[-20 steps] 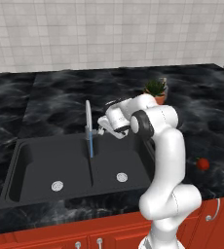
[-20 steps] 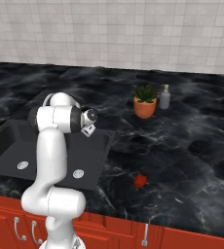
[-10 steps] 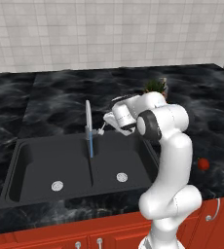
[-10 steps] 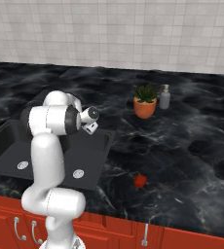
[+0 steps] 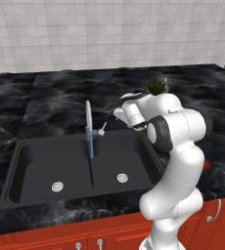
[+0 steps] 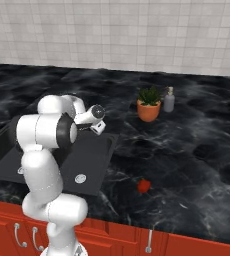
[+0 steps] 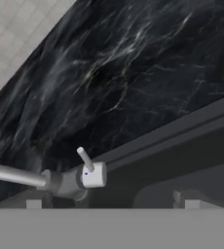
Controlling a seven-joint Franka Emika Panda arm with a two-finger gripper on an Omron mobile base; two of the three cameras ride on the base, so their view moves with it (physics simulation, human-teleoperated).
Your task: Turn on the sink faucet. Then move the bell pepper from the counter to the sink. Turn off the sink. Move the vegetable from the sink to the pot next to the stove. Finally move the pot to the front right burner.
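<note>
A: Where is your gripper now?

B: Near the sink faucet, apart from its side lever. In the hand view you see the fingertips set wide, holding nothing.

A: Is water running?

B: Yes, a blue stream falls into the sink.

A: And the bell pepper?

B: On the counter, right of the sink, near the front edge.

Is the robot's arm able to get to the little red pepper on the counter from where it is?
Probably yes. The pepper lies alone on bare counter right of the sink, with nothing around it. The fingers are over by the faucet, so the arm must swing across.
</note>
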